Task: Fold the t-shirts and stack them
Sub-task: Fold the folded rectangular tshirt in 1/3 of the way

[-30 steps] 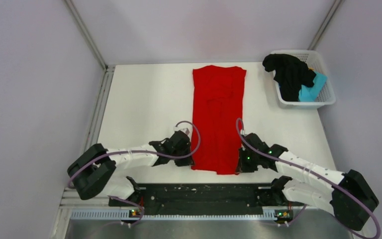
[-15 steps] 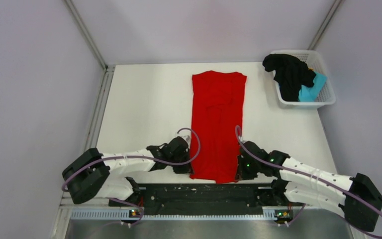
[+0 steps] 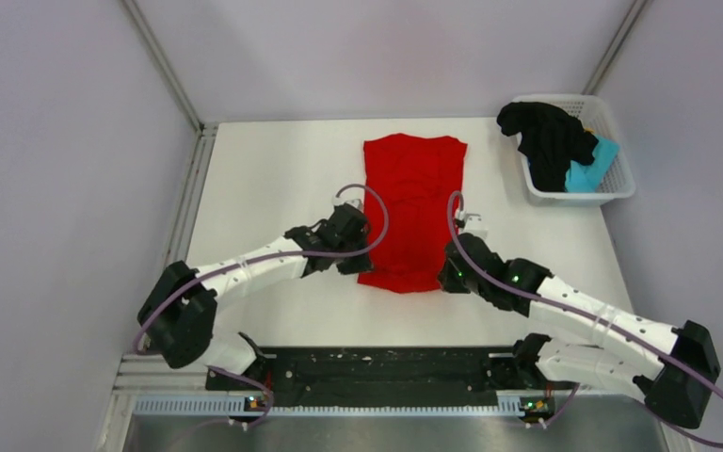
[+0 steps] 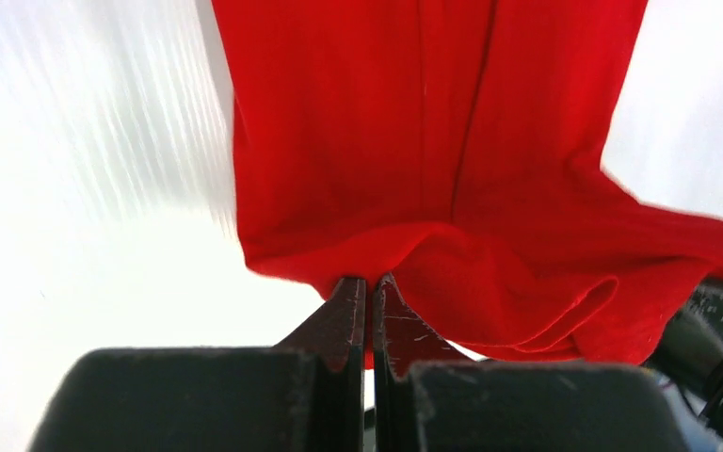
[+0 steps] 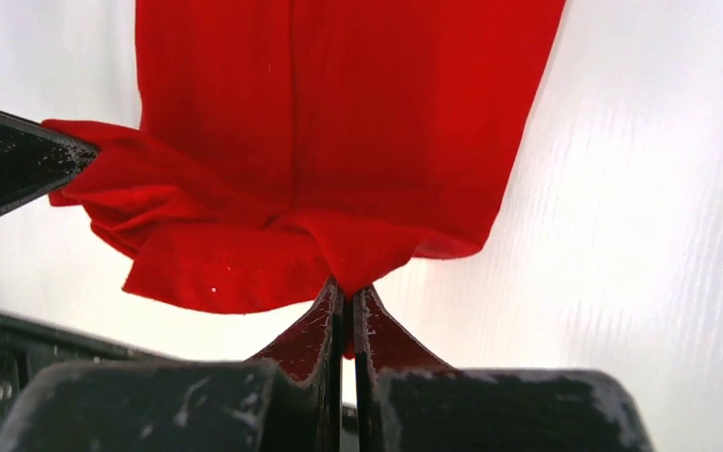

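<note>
- Left tool (image 4: 369, 282): jaws pressed together on a pinch of the red t-shirt (image 3: 412, 184) at its near left corner. Cloth bunches over the tips in the left wrist view.
- Red t-shirt: a long narrow strip down the middle of the bench (image 3: 264, 188).
  - The side edges run straight, so I judge the sleeves are already turned in.
  - The far end lies flat near the back edge of the bench.
  - The near end is raised and hangs between the two tools, with the hem sagging loose in the middle.
- Right tool (image 5: 348, 294): jaws likewise clamped, on the near right corner of the same shirt. A fold of red cloth sits over the tips.
- Basket (image 3: 612, 193), far right corner of the bench:
  - The black t-shirt (image 3: 546, 137) is heaped in it and spills over the rim.
  - The teal t-shirt (image 3: 588, 174) lies beside it, partly under the black.
  - Both are crumpled and unfolded.
- Progress (judgement): the first shirt is part-way folded. The lengthwise folds look done and the crosswise fold is in hand, with the near hem due to go toward the far end. No finished shirt shows on the bench, so no stack has begun.
- Remaining:
  - Lay the hem down square, and perhaps fold it once more.
  - Fold the black and teal shirts.
  - Stack all three.
- Watch: the sagging middle may crease when it is laid down.
</note>
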You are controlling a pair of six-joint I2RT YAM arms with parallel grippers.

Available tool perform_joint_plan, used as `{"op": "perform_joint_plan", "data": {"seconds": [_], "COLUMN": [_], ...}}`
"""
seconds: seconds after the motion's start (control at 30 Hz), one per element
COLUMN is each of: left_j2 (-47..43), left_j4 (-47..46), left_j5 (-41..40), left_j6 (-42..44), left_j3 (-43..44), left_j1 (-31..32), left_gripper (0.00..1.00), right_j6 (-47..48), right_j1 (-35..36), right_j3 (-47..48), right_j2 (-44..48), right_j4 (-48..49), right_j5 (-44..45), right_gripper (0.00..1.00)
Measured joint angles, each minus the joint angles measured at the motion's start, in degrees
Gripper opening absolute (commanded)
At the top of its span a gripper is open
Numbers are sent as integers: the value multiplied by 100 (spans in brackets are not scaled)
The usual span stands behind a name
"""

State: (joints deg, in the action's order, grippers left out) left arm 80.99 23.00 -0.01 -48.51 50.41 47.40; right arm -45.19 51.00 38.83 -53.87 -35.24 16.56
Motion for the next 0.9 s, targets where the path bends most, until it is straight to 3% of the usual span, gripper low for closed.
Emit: {"op": "perform_joint_plan", "data": {"seconds": [0.2, 0.5, 0.9], "left_j2": [809, 1814, 2835], "left_j4": [162, 269, 310], "left_j5": [13, -96, 227], "left_j6": [468, 1152, 1716], "left_j3": [1185, 2706, 3480], "left_j1": [-643, -1093, -1567], "left_gripper": [0, 0, 4], "right_j6": [317, 815, 1080], "right_j1": [-634, -1390, -2085], "right_j3": [243, 857, 968], "right_j2": [-629, -1871, -2559], "right_j4": [680, 1665, 2308], "right_j5": [404, 498, 363], "right_gripper": [0, 0, 0]}}
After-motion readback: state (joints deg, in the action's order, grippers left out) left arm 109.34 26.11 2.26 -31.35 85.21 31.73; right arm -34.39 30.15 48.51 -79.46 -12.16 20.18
